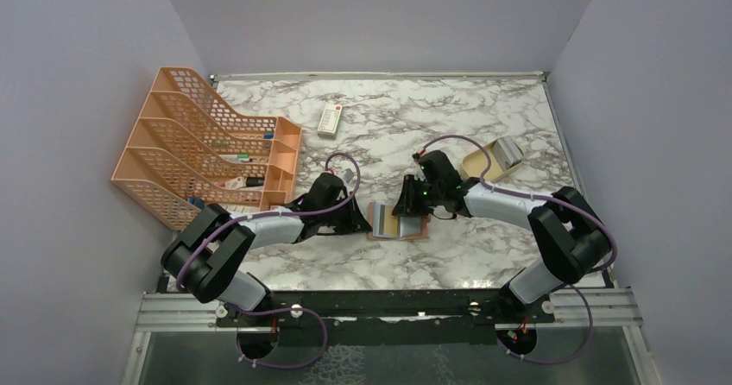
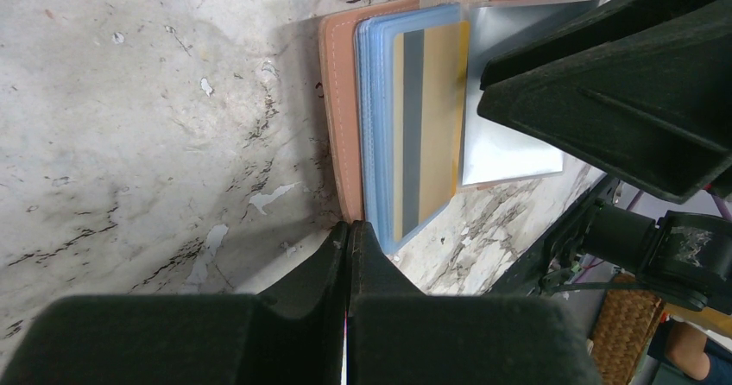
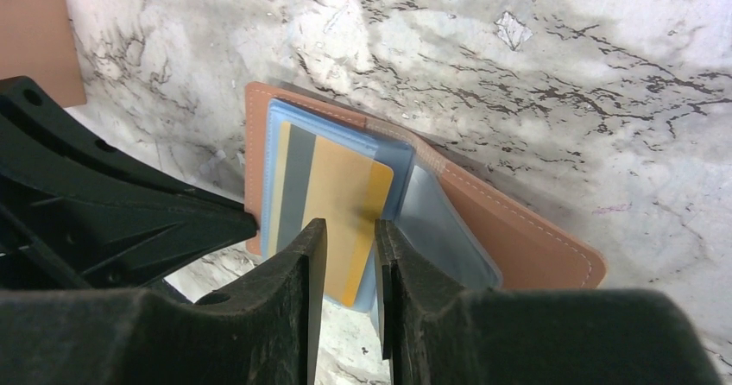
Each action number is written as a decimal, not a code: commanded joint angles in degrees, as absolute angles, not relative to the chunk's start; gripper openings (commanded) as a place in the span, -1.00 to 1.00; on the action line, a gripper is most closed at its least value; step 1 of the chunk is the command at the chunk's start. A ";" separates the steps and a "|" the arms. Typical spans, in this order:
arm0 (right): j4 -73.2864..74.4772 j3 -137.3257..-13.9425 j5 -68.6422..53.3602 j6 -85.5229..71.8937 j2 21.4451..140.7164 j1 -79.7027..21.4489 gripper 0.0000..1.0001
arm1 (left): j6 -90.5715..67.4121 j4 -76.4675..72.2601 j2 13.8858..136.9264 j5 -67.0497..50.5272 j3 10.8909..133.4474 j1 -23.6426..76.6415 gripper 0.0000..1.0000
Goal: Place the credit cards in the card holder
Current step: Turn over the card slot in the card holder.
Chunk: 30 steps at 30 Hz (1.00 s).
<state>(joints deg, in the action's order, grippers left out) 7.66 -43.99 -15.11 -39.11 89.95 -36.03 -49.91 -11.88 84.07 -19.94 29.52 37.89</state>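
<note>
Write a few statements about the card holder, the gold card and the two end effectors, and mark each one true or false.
1. The card holder lies open on the table. True.
2. The gold card lies on the bare table. False: it rests on the open card holder.
3. The left end effector is shut. True.
4. The right end effector has its fingers pressed together. False: a gap shows between them.

Pale lavender walls (image 1: 380, 14) close in the back and both sides. The desk (image 1: 406, 109) has a white marble pattern with grey-brown veins, evenly lit. A silver metal rail (image 1: 173, 314) runs along its near edge.
</note>
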 commanded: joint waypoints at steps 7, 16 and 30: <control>2.93 -43.22 -17.12 -38.82 91.67 -36.38 -0.48 | -48.79 -12.63 84.32 -21.09 30.31 38.14 -1.00; 0.84 -42.11 -18.74 -39.40 92.15 -36.38 -0.65 | -48.44 -11.70 84.53 -20.99 30.75 38.14 -1.00; 4.07 -40.69 -14.95 -39.94 88.95 -36.39 -0.42 | -48.51 -11.44 83.78 -20.50 30.38 38.14 -1.00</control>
<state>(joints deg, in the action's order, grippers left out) 4.27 -42.09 -16.12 -39.38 89.45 -36.03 -49.34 -11.84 84.14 -19.97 29.52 37.89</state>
